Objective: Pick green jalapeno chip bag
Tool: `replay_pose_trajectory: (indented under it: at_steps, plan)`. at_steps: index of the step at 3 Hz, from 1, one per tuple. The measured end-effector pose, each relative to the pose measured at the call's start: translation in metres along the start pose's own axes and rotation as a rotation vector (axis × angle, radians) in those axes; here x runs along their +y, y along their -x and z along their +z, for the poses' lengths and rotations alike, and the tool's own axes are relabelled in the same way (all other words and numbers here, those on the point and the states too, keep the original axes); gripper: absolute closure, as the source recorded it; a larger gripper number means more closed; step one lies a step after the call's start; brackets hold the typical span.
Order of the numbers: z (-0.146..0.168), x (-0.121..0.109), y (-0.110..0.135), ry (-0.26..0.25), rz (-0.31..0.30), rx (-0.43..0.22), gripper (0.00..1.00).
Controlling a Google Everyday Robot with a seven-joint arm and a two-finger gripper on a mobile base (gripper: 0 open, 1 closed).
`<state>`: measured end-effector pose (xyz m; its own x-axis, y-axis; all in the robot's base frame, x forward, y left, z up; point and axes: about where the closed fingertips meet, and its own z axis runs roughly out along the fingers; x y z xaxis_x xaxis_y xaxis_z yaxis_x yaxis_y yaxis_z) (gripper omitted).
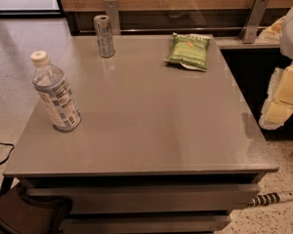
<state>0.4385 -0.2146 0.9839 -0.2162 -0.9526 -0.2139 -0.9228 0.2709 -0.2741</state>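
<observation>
Grey table (pixel 151 130) seen from above. The green jalapeno chip bag (pixel 188 51) lies flat near the far right corner, a silver can (pixel 104 35) stands far left, and a water bottle (pixel 56 94) stands by the left edge. The gripper (pixel 281 99) hangs beyond the table's right side, apart from the bag; it is open.

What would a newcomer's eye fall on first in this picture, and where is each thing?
The small crinkly light-green chip bag stands out most, lying flat near the far edge of the grey table top, right of centre. A clear plastic water bottle with a white cap stands upright near the left edge, and a slim silver can stands at the far left. The robot's pale gripper hangs beyond the right edge, apart from the bag.
</observation>
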Motion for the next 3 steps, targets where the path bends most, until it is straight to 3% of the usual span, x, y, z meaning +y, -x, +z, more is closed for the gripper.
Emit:
replay_pose_trajectory:
  at_steps: [1,2,3]
  plan:
    - [0.000,-0.004,0.000,-0.001,0.006,-0.009,0.00]
    - [0.003,-0.024,-0.001,-0.005,0.036,-0.057,0.00]
    - [0.028,-0.095,0.010,-0.087,0.168,-0.064,0.00]
